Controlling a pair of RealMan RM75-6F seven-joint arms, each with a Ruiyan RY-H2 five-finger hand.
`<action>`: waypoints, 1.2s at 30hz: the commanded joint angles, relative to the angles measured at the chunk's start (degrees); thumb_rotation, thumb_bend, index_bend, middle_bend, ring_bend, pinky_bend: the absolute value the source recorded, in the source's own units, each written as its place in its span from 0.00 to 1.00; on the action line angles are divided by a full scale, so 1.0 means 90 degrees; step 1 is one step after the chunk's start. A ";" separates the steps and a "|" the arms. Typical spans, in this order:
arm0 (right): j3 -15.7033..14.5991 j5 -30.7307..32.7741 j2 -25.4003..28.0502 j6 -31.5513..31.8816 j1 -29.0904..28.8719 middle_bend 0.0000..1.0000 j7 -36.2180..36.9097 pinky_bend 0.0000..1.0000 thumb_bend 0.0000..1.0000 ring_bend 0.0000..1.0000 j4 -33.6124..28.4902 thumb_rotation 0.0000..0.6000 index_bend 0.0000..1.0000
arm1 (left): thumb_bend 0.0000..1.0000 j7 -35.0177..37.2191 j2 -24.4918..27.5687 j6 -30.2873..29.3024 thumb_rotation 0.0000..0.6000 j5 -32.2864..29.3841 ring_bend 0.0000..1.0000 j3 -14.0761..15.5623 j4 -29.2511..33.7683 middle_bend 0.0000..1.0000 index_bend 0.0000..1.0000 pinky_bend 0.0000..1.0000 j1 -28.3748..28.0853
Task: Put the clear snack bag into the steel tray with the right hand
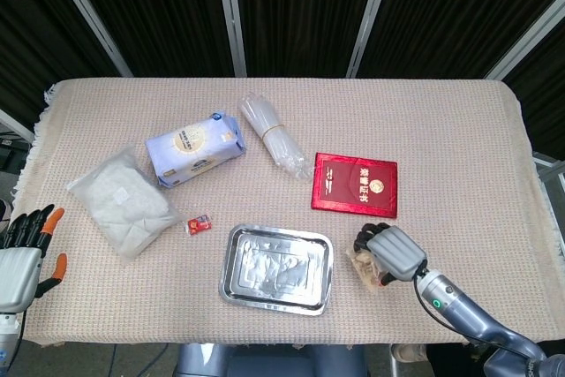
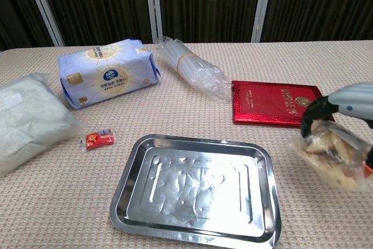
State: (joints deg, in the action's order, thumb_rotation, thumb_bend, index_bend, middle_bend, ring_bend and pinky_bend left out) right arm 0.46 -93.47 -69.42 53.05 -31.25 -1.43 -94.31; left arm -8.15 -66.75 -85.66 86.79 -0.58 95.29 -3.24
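The clear snack bag [image 2: 327, 160] with pale snacks inside hangs lifted off the cloth, gripped by my right hand [image 2: 344, 115], just right of the steel tray [image 2: 195, 188]. From the head view the right hand [image 1: 388, 253] covers most of the snack bag [image 1: 361, 264], with the bag poking out toward the steel tray [image 1: 278, 268]. The tray holds nothing. My left hand [image 1: 22, 249] hovers at the far left edge of the table, fingers apart, holding nothing.
A red booklet [image 1: 355, 185] lies just behind the right hand. Farther back are a roll of clear bags [image 1: 274, 138], a blue tissue pack [image 1: 194, 147], a white bag [image 1: 124, 200] and a small red candy [image 1: 199, 225] left of the tray.
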 commanded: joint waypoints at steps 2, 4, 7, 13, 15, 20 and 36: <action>0.0206 -0.0098 -0.0048 0.0080 -0.0213 0.34 0.0142 0.33 0.11 0.21 -0.0229 1.00 0.51 | 0.53 0.0004 -0.0005 0.0019 1.00 -0.0009 0.00 0.0005 -0.0006 0.00 0.00 0.00 -0.0004; 0.0267 -0.0113 -0.0131 0.0059 -0.0308 0.34 0.0228 0.33 0.11 0.21 -0.0309 1.00 0.50 | 0.53 0.0010 -0.0006 0.0021 1.00 -0.0017 0.00 0.0004 -0.0006 0.00 0.00 0.00 -0.0003; 0.0350 -0.0138 -0.0339 -0.0048 -0.0506 0.34 0.0370 0.33 0.11 0.21 -0.0372 1.00 0.50 | 0.53 0.0012 -0.0003 0.0026 1.00 -0.0026 0.00 0.0000 -0.0010 0.00 0.00 0.00 -0.0005; 0.0510 -0.0072 -0.0954 -0.0347 -0.0913 0.33 0.0451 0.33 0.11 0.21 -0.0208 1.00 0.49 | 0.53 0.0024 0.0017 0.0028 1.00 -0.0052 0.00 -0.0005 -0.0028 0.00 0.00 0.00 0.0000; 0.0528 -0.0054 -0.1155 -0.0452 -0.1028 0.33 0.0433 0.33 0.11 0.20 -0.0120 1.00 0.49 | 0.53 0.0024 0.0020 0.0037 1.00 -0.0066 0.00 -0.0004 -0.0037 0.00 0.00 0.00 0.0001; 0.0534 0.0087 -0.1707 -0.0782 -0.1290 0.21 0.0276 0.24 0.11 0.10 0.0202 1.00 0.30 | 0.53 0.0049 0.0016 0.0060 1.00 -0.0117 0.00 0.0002 -0.0056 0.00 0.00 0.00 0.0014; 0.0586 0.1012 -0.1054 -0.0649 -0.1091 0.00 -0.0797 0.00 0.11 0.00 -0.0335 1.00 0.00 | 0.53 0.0107 0.0049 0.0101 1.00 -0.0174 0.00 -0.0039 -0.0076 0.00 0.00 0.00 -0.0013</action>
State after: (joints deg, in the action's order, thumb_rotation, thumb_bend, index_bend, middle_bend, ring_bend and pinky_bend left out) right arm 5.84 -84.69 -81.58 44.97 -42.65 -8.01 -95.46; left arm -7.19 -66.31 -84.74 85.21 -0.92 94.61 -3.34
